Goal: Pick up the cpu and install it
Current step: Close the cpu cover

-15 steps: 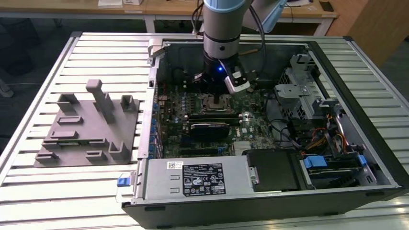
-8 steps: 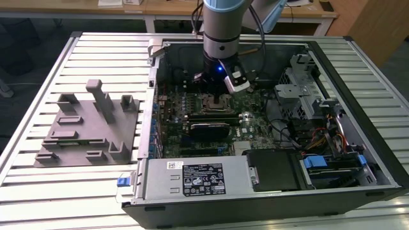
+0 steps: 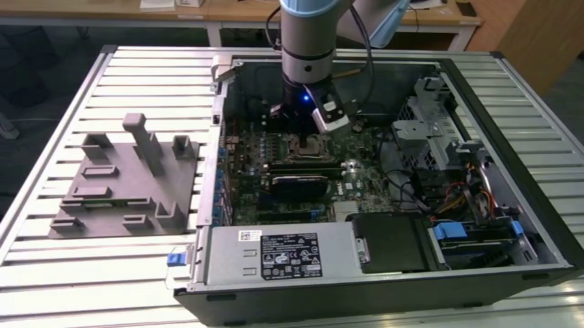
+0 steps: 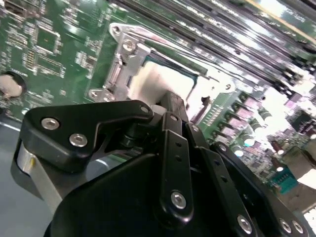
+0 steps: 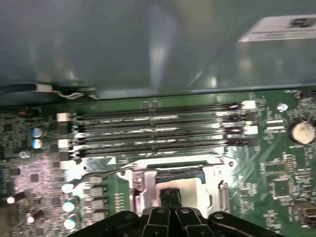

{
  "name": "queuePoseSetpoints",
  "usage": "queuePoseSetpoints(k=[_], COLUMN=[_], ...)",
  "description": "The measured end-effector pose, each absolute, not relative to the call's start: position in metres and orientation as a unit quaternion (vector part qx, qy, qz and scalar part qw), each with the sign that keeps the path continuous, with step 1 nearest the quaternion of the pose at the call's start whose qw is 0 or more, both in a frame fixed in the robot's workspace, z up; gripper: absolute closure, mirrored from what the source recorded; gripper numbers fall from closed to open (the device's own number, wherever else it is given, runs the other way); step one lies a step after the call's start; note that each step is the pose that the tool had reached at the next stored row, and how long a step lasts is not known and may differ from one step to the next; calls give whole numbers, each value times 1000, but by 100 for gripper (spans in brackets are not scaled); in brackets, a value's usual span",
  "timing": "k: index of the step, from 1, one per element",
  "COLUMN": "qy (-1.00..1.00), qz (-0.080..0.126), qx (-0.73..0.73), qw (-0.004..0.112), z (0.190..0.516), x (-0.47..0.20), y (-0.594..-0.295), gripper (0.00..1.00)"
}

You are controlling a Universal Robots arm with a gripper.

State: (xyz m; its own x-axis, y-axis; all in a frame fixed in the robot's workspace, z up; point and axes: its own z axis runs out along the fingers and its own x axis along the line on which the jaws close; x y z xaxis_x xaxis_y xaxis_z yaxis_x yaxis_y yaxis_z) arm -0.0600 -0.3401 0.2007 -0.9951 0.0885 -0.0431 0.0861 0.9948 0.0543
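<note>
Claw: black two-finger gripper [image 4: 170, 107] low over the socket, fingers closed against each other, nothing pinched between them. Could not tell touch from hover.
Chip: silvery-white flat square cpu [image 4: 157, 81] lay inside the socket opening, right under the fingertips; looked level in the first wrist view [image 5: 193, 190].
Progress: judged late. Pick-up and carry looked done, chip at its place. Could not tell full seating, and saw no cover closed over it.
Nearest edges: bright metal socket frame [image 4: 123, 49] hugged the chip on every visible side. Hardly any sideways room.
Next out: long black memory slots [image 5: 158, 131] ran just beside the frame on the green motherboard [image 5: 276, 173].
Far: grey case wall [image 5: 123, 44] rose beyond the slots.
Way out: open black computer case [image 3: 538, 198] boxed the arm in; free room looked to be straight up.
Outside: grey plastic fixture block [image 3: 128, 181] sat well apart on the slatted metal table [image 3: 91, 287], at the exterior view's left.
</note>
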Motion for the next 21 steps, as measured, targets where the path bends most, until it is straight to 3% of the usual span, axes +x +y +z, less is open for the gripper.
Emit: queuePoseSetpoints(k=[21], qy=[999], qz=[27], qx=[6], qw=[25], z=[201], x=[-74], y=[-340], gripper=[89])
